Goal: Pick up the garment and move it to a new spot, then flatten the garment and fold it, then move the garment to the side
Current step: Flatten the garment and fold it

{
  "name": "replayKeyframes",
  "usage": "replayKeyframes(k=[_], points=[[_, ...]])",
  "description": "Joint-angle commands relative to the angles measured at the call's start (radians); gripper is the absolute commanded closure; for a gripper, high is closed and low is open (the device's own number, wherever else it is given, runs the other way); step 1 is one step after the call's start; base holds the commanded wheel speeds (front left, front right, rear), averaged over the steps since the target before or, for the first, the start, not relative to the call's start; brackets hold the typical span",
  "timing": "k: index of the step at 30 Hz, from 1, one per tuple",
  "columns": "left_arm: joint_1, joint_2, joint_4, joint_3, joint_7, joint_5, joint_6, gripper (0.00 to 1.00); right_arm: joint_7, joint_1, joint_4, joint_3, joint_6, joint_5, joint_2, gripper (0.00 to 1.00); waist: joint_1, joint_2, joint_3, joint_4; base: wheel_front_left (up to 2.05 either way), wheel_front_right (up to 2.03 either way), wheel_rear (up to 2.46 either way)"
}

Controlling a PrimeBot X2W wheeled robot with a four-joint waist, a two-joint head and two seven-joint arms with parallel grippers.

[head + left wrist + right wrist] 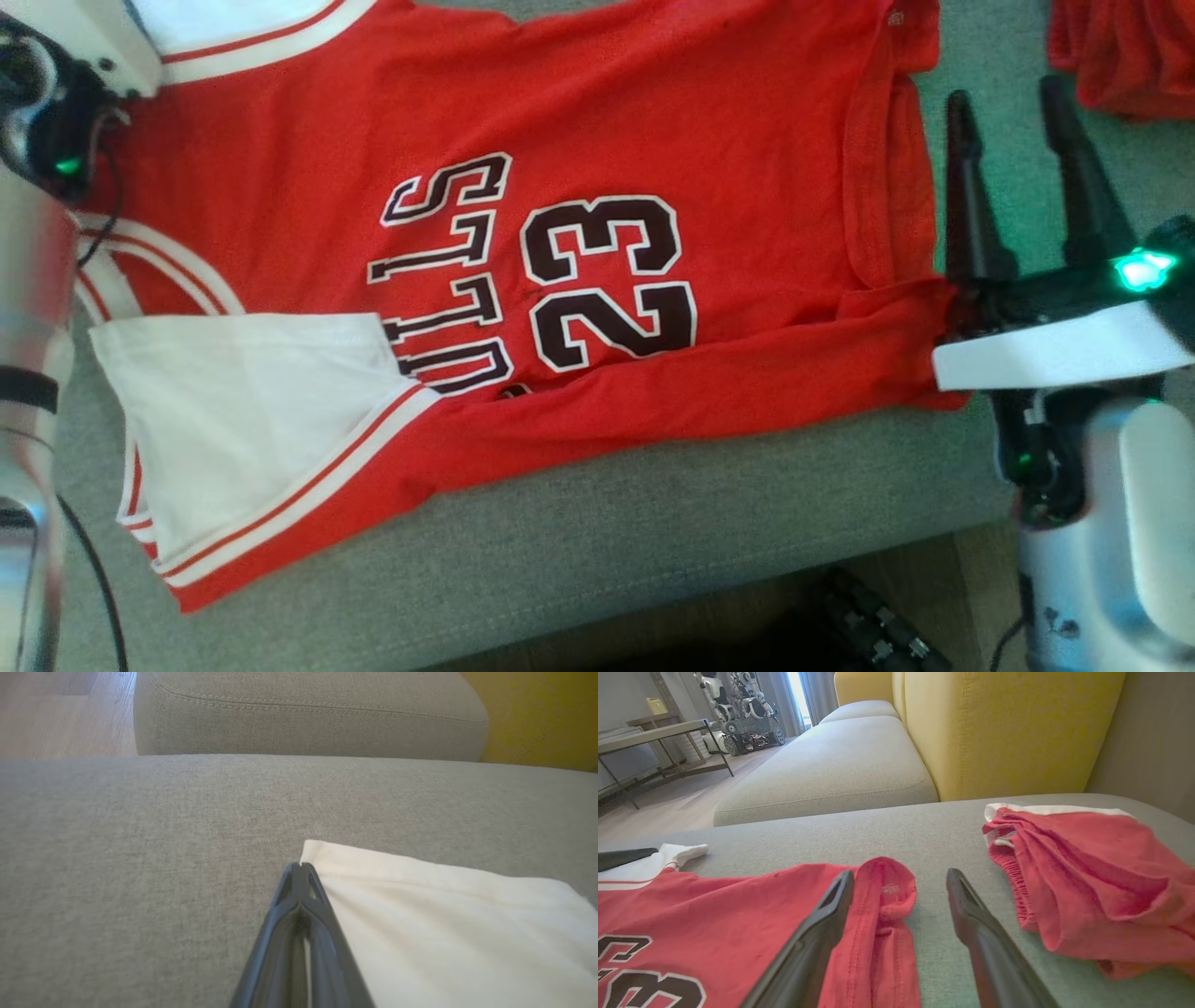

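The garment (653, 140), a red jersey with "BULLS 23" in black and white, lies spread on the grey cushion (653, 523), with a white panel (243, 411) at its lower left. In the left wrist view my left gripper (299, 868) is shut on a corner of the garment's white cloth (444, 924). My right gripper (1006, 91) is open at the jersey's right hem. One of its fingers (817, 938) rests over the red hem fold (887, 891); the other lies on bare cushion.
A second crumpled red garment (1087, 882) lies just right of my right gripper, also at the top right (1120, 47). A yellow backrest (1008, 728) stands behind. The cushion's front edge drops to wooden floor (934, 569). A table (654, 732) and another robot (738, 700) stand far off.
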Motion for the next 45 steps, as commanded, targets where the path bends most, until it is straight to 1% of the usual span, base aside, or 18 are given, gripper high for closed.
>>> replayKeyframes(k=[1, 6, 8, 15, 19, 23, 24, 25, 26, 28, 30, 31, 36, 40, 42, 45], points=[[0.037, 0.024, -0.006, -0.020, -0.005, -0.009, 0.000, 1.00, 0.000, -0.011, -0.035, 0.001, -0.001, -0.005, -0.003, 0.00, -0.0001, 0.0000, -0.009, 0.013, 0.00, 0.00, 0.00], [0.036, 0.027, -0.054, -0.081, -0.095, -0.049, 0.000, 1.00, 0.026, -0.034, -0.038, -0.034, -0.001, -0.022, -0.003, 0.00, -0.0001, 0.0000, -0.027, 0.044, 0.00, 0.00, 0.00], [0.036, 0.026, -0.058, -0.093, -0.104, -0.057, 0.000, 1.00, 0.031, -0.039, -0.039, -0.038, -0.001, -0.027, -0.003, 0.00, -0.0001, 0.0000, -0.031, 0.050, 0.00, 0.00, 0.00], [0.028, 0.034, -0.090, -0.148, -0.205, -0.108, 0.000, 1.00, 0.075, -0.069, -0.029, -0.056, -0.001, -0.028, -0.005, 0.00, -0.0001, 0.0000, -0.060, 0.080, 0.00, 0.00, 0.00], [0.028, 0.037, -0.089, -0.177, -0.223, -0.130, 0.000, 1.00, 0.092, -0.081, -0.022, -0.070, -0.001, -0.033, -0.012, 0.00, -0.0001, 0.0000, -0.075, 0.094, 0.00, 0.00, 0.00], [0.034, 0.034, -0.069, -0.184, -0.237, -0.146, 0.001, 1.00, 0.093, -0.069, -0.019, -0.078, -0.001, -0.032, -0.012, 0.00, -0.0001, 0.0000, -0.096, 0.104, 0.00, 0.00, 0.00], [0.038, 0.030, -0.067, -0.178, -0.244, -0.151, 0.004, 0.78, 0.093, -0.064, -0.017, -0.080, -0.001, -0.032, -0.011, 0.00, -0.0001, 0.0000, -0.104, 0.106, 0.00, 0.00, 0.00], [0.043, 0.027, -0.066, -0.175, -0.249, -0.153, 0.011, 0.06, 0.094, -0.059, -0.016, -0.081, -0.001, -0.032, -0.011, 0.00, -0.0001, 0.0000, -0.111, 0.109, 0.00, 0.00, 0.00], [0.050, 0.026, -0.070, -0.171, -0.258, -0.153, 0.021, 0.00, 0.094, -0.054, -0.014, -0.083, -0.001, -0.032, -0.011, 0.00, -0.0001, 0.0000, -0.119, 0.112, 0.00, 0.00, 0.00], [0.078, 0.022, -0.096, -0.152, -0.278, -0.157, 0.051, 0.00, 0.094, -0.042, -0.011, -0.086, -0.001, -0.031, -0.011, 0.00, -0.0001, 0.0000, -0.140, 0.116, 0.00, 0.00, 0.00], [0.125, 0.025, -0.146, -0.135, -0.292, -0.143, 0.100, 0.00, 0.095, -0.026, -0.009, -0.087, -0.001, -0.030, -0.010, 0.00, -0.0001, 0.0000, -0.163, 0.122, 0.00, 0.00, 0.00], [0.192, 0.028, -0.230, -0.113, -0.297, -0.121, 0.149, 0.00, 0.095, -0.007, -0.009, -0.089, -0.001, -0.029, -0.010, 0.00, -0.0001, 0.0000, -0.186, 0.131, 0.00, 0.00, 0.00], [0.438, 0.033, -0.564, -0.017, -0.299, -0.034, 0.264, 0.00, 0.103, 0.046, -0.013, -0.085, -0.001, -0.027, -0.009, 0.00, -0.0001, 0.0000, -0.237, 0.146, 0.00, 0.00, 0.00], [0.637, 0.038, -0.769, 0.040, -0.299, 0.031, 0.327, 0.00, 0.109, 0.087, -0.016, -0.068, -0.001, -0.022, -0.008, 0.00, -0.0001, 0.0000, -0.269, 0.150, 0.00, 0.00, 0.00], [0.725, 0.037, -0.833, 0.052, -0.299, 0.051, 0.349, 0.00, 0.114, 0.105, -0.014, -0.054, -0.001, -0.019, -0.008, 0.00, -0.0001, 0.0000, -0.283, 0.149, 0.00, 0.00, 0.00], [0.832, 0.030, -0.892, 0.053, -0.299, 0.063, 0.369, 0.00, 0.117, 0.129, -0.009, -0.032, -0.001, -0.017, -0.007, 0.00, -0.0001, 0.0000, -0.303, 0.147, 0.00, 0.00, 0.00]])
